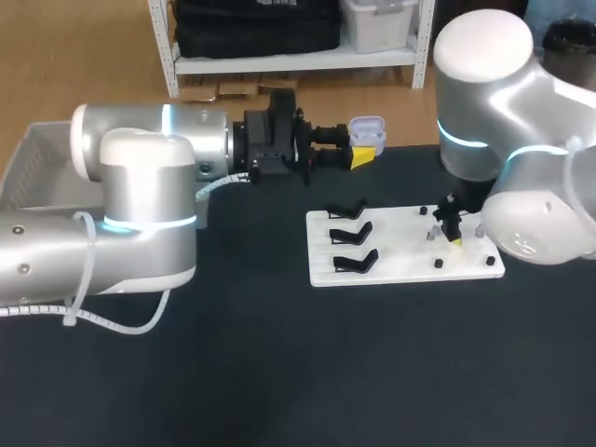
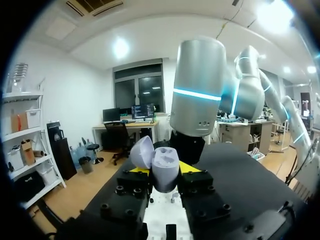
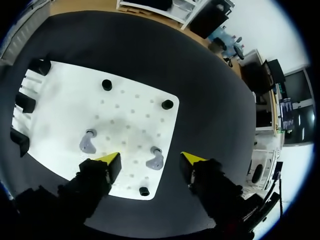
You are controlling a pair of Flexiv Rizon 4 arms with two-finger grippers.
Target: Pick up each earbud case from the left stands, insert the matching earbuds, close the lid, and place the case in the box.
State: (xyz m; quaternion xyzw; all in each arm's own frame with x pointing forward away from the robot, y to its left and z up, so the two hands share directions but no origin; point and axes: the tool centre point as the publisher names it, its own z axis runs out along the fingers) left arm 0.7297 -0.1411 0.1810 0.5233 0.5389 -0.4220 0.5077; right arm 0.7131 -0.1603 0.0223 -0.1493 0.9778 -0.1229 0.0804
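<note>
Status | left tool [image 2: 165,176] grips lid-open earbud case [image 2: 161,165]; right tool [image 3: 150,162] open above white board [image 3: 130,107] | earbuds [image 3: 155,159], black pegs [image 3: 167,104] beneath

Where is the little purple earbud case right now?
In the head view, the open earbud case sits in the left end effector, near the table's far edge, beyond the white board.

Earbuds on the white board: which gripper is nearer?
Right. The right gripper hovers above the earbuds, fingers open; the left gripper sits past the far edge of the board, holding the open case.
</note>
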